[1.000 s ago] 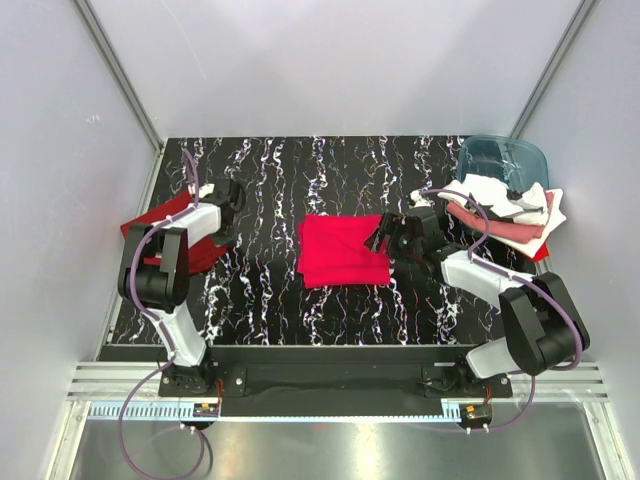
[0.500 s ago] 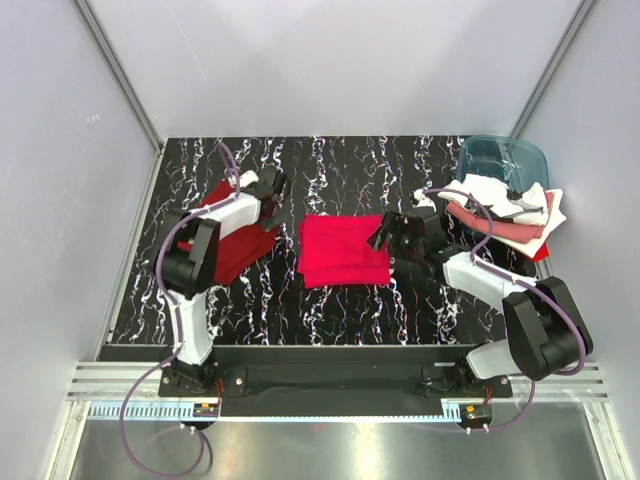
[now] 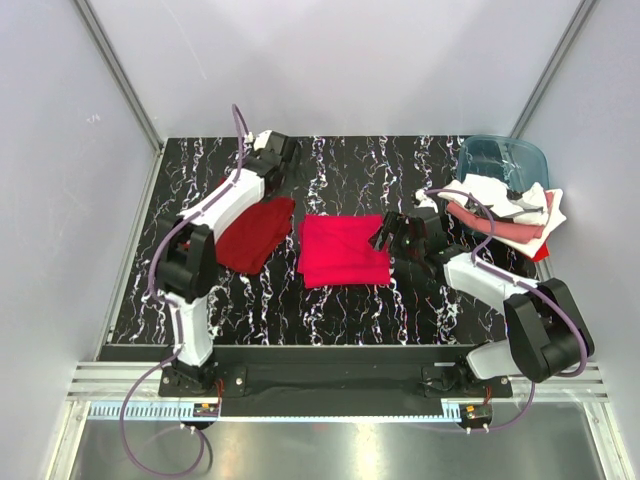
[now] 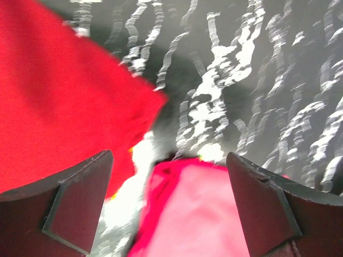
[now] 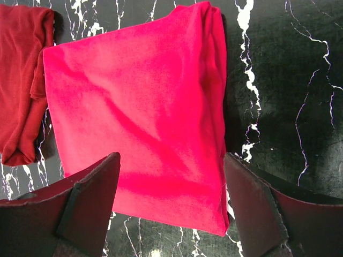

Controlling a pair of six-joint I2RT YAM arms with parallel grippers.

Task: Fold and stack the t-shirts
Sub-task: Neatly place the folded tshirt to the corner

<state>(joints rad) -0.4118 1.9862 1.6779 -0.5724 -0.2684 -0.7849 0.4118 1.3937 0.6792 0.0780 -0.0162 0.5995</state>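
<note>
A folded bright crimson t-shirt (image 3: 343,250) lies at the table's middle. It fills the right wrist view (image 5: 139,107). A darker red t-shirt (image 3: 255,232) lies crumpled just left of it, touching or nearly touching; its edge shows in the right wrist view (image 5: 21,80). My left gripper (image 3: 280,155) is raised beyond the dark shirt and open. Its blurred wrist view shows red cloth (image 4: 53,96) and pinker cloth (image 4: 198,209) below, nothing gripped. My right gripper (image 3: 385,232) hovers open over the crimson shirt's right edge (image 5: 171,214). More t-shirts (image 3: 505,210), white and salmon, are piled at the right.
A translucent blue tub (image 3: 503,160) stands at the back right behind the pile. The black marbled table (image 3: 340,170) is bounded by grey walls, with metal posts at the back corners. The arms' bases sit on the rail at the near edge.
My left arm swung from the far left toward the back middle, dragging the dark red shirt rightward beside the crimson one, then opened and let it go. The right arm held still.
</note>
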